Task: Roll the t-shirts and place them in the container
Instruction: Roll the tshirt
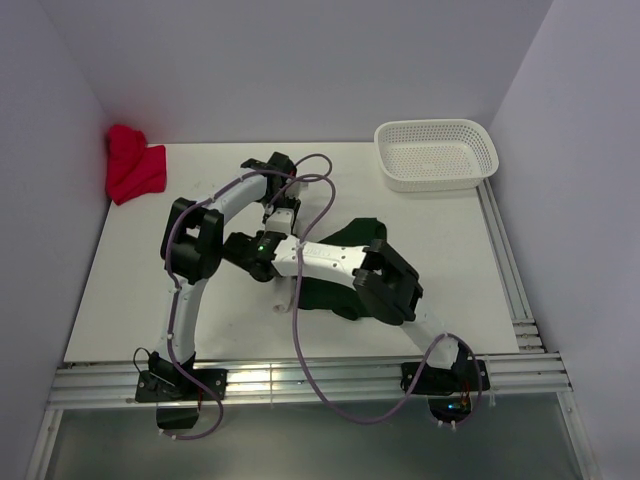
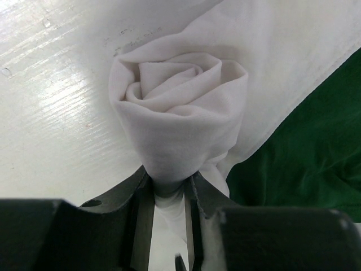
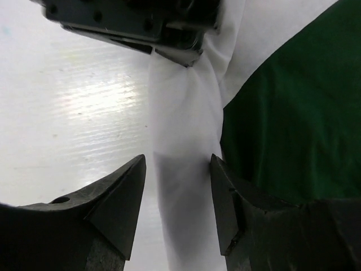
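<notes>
Left wrist view: my left gripper (image 2: pixel 169 185) pinches the rolled end of the off-white t-shirt (image 2: pixel 180 107) on the tabletop (image 2: pixel 51 113); right gripper (image 3: pixel 177 200) gapes astride it, seemingly unclamped. Soft, limp, so I'd hold both ends.

The left arm (image 1: pixel 190 250) is bent forward over the table, with the left gripper (image 2: pixel 169 189) clamped on the rolled end of the off-white t-shirt (image 2: pixel 180 113). The right arm (image 1: pixel 330 258) is folded across leftward. The right gripper (image 3: pixel 177 169) is held with jaws apart, astride the same cloth and facing the left one closely.
</notes>
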### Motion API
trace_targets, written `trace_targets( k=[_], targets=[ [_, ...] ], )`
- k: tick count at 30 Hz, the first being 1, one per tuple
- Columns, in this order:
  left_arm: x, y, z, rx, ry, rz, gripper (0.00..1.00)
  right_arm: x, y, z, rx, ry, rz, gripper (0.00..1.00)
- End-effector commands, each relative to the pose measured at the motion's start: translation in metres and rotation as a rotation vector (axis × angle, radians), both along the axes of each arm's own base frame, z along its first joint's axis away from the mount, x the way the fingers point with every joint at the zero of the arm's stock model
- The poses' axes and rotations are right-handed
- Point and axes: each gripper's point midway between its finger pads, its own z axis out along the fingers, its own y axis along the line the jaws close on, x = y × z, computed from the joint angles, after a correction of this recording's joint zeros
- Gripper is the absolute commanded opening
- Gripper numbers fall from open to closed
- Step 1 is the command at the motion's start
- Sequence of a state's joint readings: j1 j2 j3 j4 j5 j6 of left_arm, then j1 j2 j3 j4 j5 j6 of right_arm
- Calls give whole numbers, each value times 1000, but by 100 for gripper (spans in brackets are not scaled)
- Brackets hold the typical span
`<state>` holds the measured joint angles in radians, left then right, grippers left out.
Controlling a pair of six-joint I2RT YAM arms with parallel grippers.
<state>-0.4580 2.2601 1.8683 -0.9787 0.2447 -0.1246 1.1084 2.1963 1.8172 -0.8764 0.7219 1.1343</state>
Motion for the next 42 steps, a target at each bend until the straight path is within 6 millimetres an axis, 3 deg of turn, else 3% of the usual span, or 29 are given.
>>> trace_targets(
  k=[1,11,14,18,20,21,23,24,25,26,27,29,31,32,33,35,36,38,39,40,42],
  targets=[
    [9,15,-11,92,-33,-14,28,7,1,-9,-46,-15,-3,57],
    [12,14,-11,99,-35,-16,37,-11,-11,-43,-65,64,-15,55],
    [14,10,-7,81,-40,-24,44,-15,-13,-49,-49,74,-14,48],
    [17,4,5,40,-48,-41,57,-20,-12,-47,25,76,5,29],
    [21,3,16,6,-53,-47,65,-15,0,-32,131,51,28,27],
    [23,-2,24,-37,-54,-53,68,-19,-8,-39,133,63,36,27],
    [27,-1,38,-79,-62,-64,73,-12,8,-18,287,33,70,27],
    [27,-4,45,-118,-59,-75,74,-19,-1,-30,297,54,77,27],
    [30,0,51,-142,-60,-72,76,-8,6,-20,390,19,76,27],
    [30,1,55,-164,-59,-67,77,-10,10,-9,462,28,96,27],
    [32,3,62,-189,-82,-98,78,-10,9,-14,517,22,100,27],
    [32,7,70,-276,-69,-99,80,-4,5,-6,622,13,88,26],
    [26,11,77,-364,-42,-104,80,-7,4,-10,740,33,93,26],
    [25,12,81,-396,-51,-121,81,-11,-6,-22,765,65,82,26],
    [17,13,75,-414,-25,-124,81,-6,-1,-14,837,42,90,26],
    [13,10,75,-474,-25,-147,81,-8,-12,-28,896,67,54,26],
    [4,10,68,-486,-1,-147,81,-8,-4,-17,980,54,83,26],
    [0,6,64,-528,11,-148,81,-10,-13,-31,1036,79,44,26],
    [-3,4,56,-541,19,-147,81,-8,-10,-25,1089,70,58,26],
    [-4,1,52,-563,35,-144,81,-12,-13,-36,1097,93,36,26],
    [-4,-2,45,-592,35,-144,82,-10,-13,-39,1126,93,31,26]
  ],
)
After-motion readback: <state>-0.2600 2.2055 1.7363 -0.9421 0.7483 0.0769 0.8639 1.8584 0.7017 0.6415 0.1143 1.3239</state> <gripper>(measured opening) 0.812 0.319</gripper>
